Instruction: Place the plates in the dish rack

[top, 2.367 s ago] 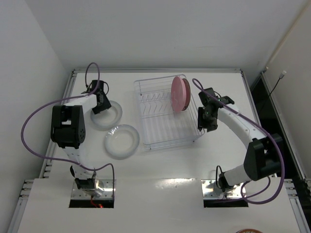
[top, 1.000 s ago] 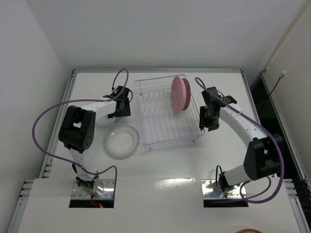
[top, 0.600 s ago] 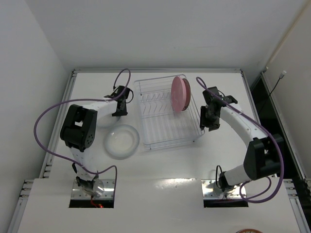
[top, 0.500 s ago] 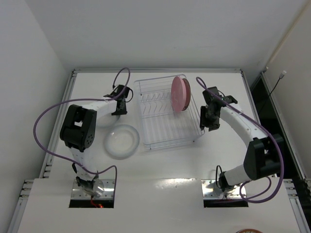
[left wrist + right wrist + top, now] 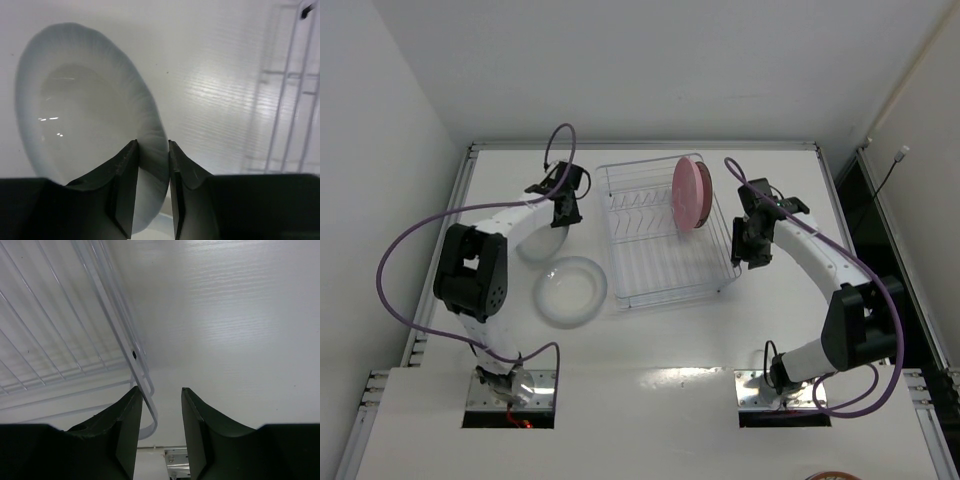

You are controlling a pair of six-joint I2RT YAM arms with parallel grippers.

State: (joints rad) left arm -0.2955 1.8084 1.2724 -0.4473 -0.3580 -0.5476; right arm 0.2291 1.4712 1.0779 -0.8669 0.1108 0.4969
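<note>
My left gripper [image 5: 565, 205] is shut on the rim of a translucent whitish plate [image 5: 542, 243]. In the left wrist view its fingers [image 5: 125, 190] pinch the rim of this plate [image 5: 90, 115], which stands tilted. A second translucent plate [image 5: 570, 290] lies flat on the table. The pink plate [image 5: 688, 192] stands upright in the dish rack [image 5: 650, 262]. My right gripper [image 5: 750, 247] is open and empty beside the rack's right edge. In the right wrist view [image 5: 161, 405] a wire of the rack [image 5: 131, 347] runs past its left finger. The patterned plate is not clearly in view.
The rack's slot prongs [image 5: 640, 208] left of the pink plate hold nothing. The rack's wires [image 5: 290, 100] show at the right of the left wrist view. The table's raised rim [image 5: 640, 146] runs along the back. A purple cable [image 5: 558, 150] loops above the left wrist.
My left gripper has swung right from the table's left side towards the rack and closed on the translucent plate. The right arm has barely moved.
</note>
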